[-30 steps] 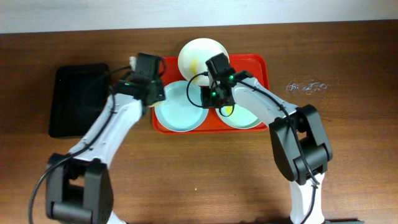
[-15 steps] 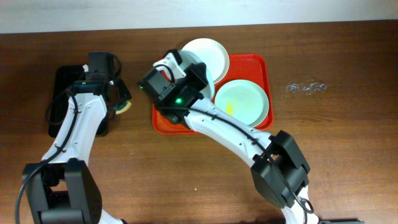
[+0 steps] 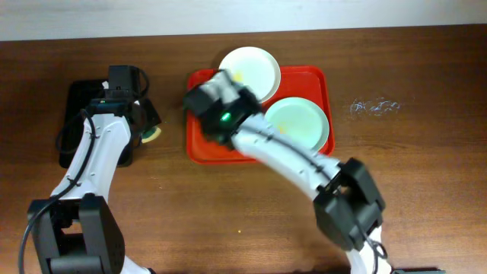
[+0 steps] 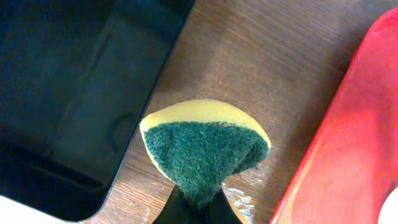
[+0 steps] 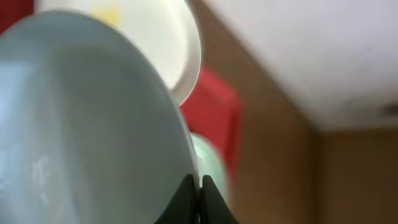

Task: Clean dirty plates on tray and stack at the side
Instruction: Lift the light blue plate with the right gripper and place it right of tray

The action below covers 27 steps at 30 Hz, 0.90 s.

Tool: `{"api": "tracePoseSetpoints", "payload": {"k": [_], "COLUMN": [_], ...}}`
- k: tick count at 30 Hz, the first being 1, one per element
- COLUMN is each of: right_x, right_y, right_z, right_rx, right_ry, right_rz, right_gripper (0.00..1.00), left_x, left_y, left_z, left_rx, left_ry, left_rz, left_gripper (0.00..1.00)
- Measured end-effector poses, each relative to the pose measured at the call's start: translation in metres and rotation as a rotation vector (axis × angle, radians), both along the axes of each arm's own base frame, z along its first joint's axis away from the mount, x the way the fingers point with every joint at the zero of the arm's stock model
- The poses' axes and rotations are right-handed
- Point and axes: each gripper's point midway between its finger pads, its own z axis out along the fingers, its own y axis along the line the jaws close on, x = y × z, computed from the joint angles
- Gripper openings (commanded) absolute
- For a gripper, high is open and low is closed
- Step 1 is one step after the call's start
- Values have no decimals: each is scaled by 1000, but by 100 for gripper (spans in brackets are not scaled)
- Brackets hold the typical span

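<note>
Overhead, a brown wooden tabletop (image 3: 411, 190) carries a red-orange tray (image 3: 199, 141) near its middle and a smaller black tray (image 3: 80, 122) well to the left.

The left claw (image 4: 196, 211) is clamped on a sponge (image 4: 202, 149), yellow with a dark green scrubbing face. The sponge is pinched from below so it bulges into a fan shape. It sits above bare wood, between the black tray and the rim of the red-orange tray, touching neither.

The right arm reaches across the left half of the red-orange tray and looks blurred from above. Its wrist view shows the right claw (image 5: 199, 190) closed tight on the rim of a light-blue plate (image 5: 93, 124), which is tilted steeply and fills the left of that view.

A white plate (image 3: 249, 70) with a yellow smear rests at the tray's far edge, overhanging the rim. A mint-green plate (image 3: 298, 122), also smeared yellow, lies flat in the tray's right half, just beside the white one.
</note>
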Motion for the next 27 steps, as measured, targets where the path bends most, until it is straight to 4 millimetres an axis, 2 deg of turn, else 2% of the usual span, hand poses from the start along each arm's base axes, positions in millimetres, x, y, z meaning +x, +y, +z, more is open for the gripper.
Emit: {"api": "tracePoseSetpoints", "payload": {"k": [1,3,4,5,6,8,10,11,12,13,14,15,16,17,18,19,21,22,23,24,25,26,27], "right_x": [15,35,44,48,50,53,52,51,45,42,38,34,24,21,21,19,17,26,47,60,79,93,105], "right_y": [-26,-69,-113,-164,-200,-249,-336,-354,-375,-384,-386,-391,-394,-396,-397,-397,-394,-391,-377,-357,-319,-258,-192], "right_z": [-14,-12,-9,-11,-12,-14,-25,-31,-48,-61,-71,-85,-105,-113,-115,-115,-113,-89,-39,0,40,59,49], "right_rx": [218,577,765,866,916,978,1017,1020,1010,990,978,956,929,920,914,911,908,915,952,985,1029,1067,1075], "right_ry": [90,204,260,273,258,216,90,58,31,10,9,-1,16,19,22,28,50,16,-76,-137,-194,-179,-129], "right_rz": [-87,-179,-258,-361,-430,-511,-639,-664,-707,-726,-739,-759,-808,-831,-831,-839,-845,-812,-709,-611,-460,-303,-180], "right_gripper": [4,4,4,4,4,4,4,4,4,4,4,10,35,48,61,67,68,80,99,99,99,99,97], "left_x": [0,0,-1,-1,-1,-1,-1,0,0,0,0,0,1,1,1,1,1,1,1,1,1,1,2], "left_y": [0,0,0,0,0,0,0,0,0,0,0,0,0,0,0,0,0,0,0,0,0,0,0], "left_z": [0,0,0,0,0,0,0,0,0,0,0,0,0,0,0,0,0,0,1,0,1,1,1], "left_rx": [0,0,0,0,0,0,0,0,0,0,0,0,0,0,0,0,0,0,0,0,0,0,0], "left_ry": [0,2,2,3,3,3,3,0,0,-1,-2,-2,-2,-2,-3,-2,-3,-4,-5,-5,-6,-6,-8], "left_rz": [0,0,0,0,0,0,0,0,0,0,0,0,0,0,0,0,0,0,0,0,0,0,0], "left_gripper": [0,0,0,0,0,0,0,0,0,0,0,0,0,0,0,0,0,0,0,0,0,0,0]}}
